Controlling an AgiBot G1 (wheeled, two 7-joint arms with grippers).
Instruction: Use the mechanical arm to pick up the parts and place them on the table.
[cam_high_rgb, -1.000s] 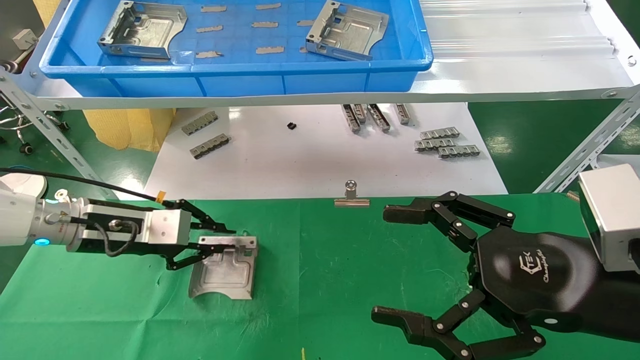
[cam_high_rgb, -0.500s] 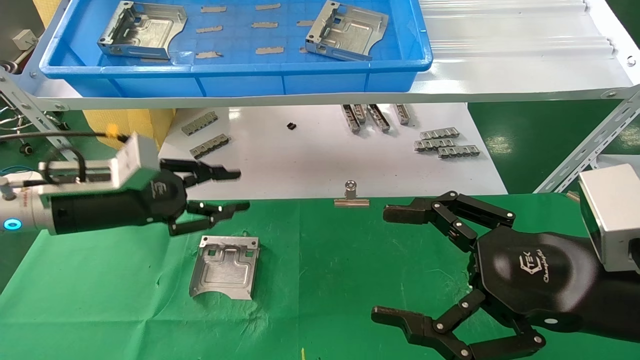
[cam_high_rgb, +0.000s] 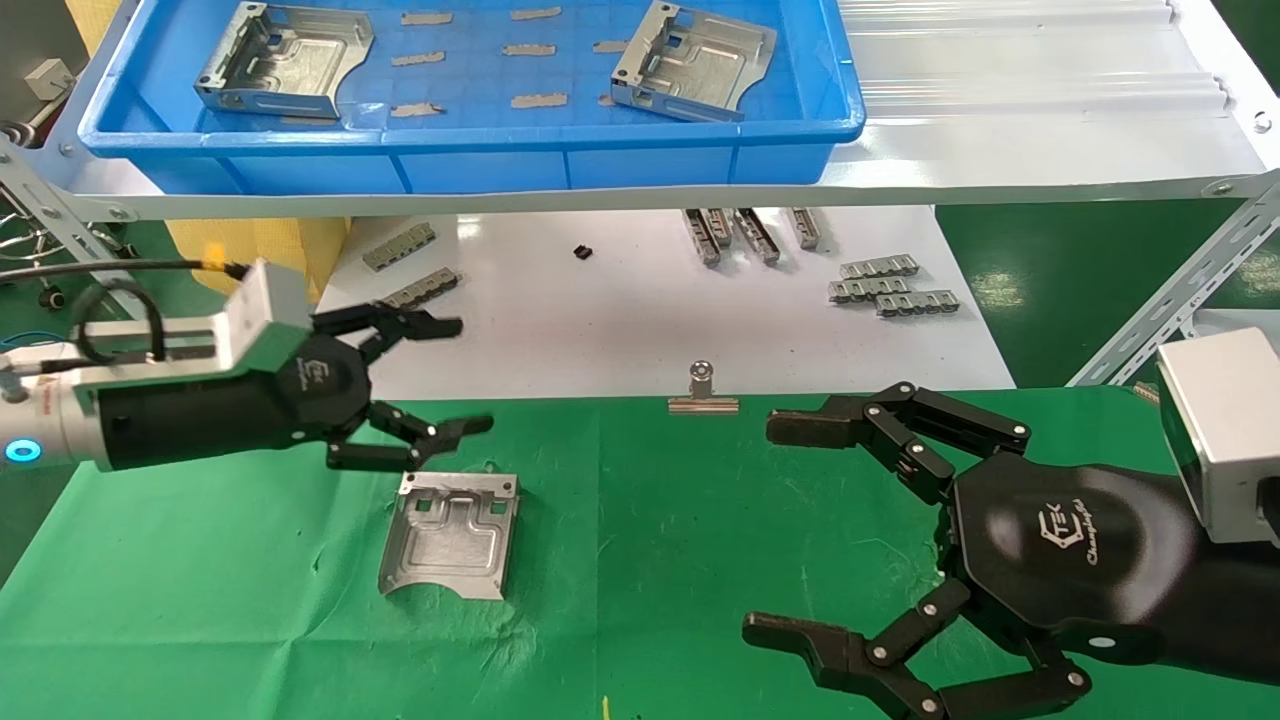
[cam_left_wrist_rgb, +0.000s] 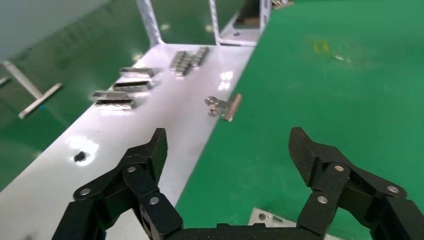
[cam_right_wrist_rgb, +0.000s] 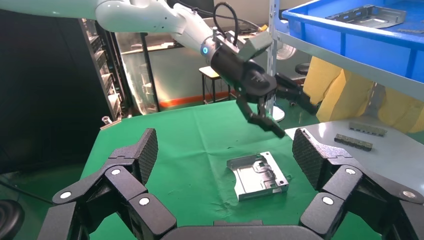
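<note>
One silver-grey part (cam_high_rgb: 450, 534) lies flat on the green table (cam_high_rgb: 650, 520); it also shows in the right wrist view (cam_right_wrist_rgb: 257, 175), and a corner of it in the left wrist view (cam_left_wrist_rgb: 265, 219). Two more parts (cam_high_rgb: 285, 58) (cam_high_rgb: 695, 60) lie in the blue tray (cam_high_rgb: 470, 150) on the shelf. My left gripper (cam_high_rgb: 455, 375) is open and empty, raised just above and behind the part on the table, over the table's far edge. My right gripper (cam_high_rgb: 780, 525) is open and empty, low over the table at the right.
A white sheet (cam_high_rgb: 650, 310) beyond the table holds several small grey ridged strips (cam_high_rgb: 890, 285) and a small black piece (cam_high_rgb: 583, 252). A silver binder clip (cam_high_rgb: 703, 392) sits on the table's far edge. Slanted metal shelf struts (cam_high_rgb: 1180, 300) stand at both sides.
My left gripper let go of the part, rose off it and turned; since half a second ago its fingers have spread wider. The part stays flat on the table. The right arm has not moved.
</note>
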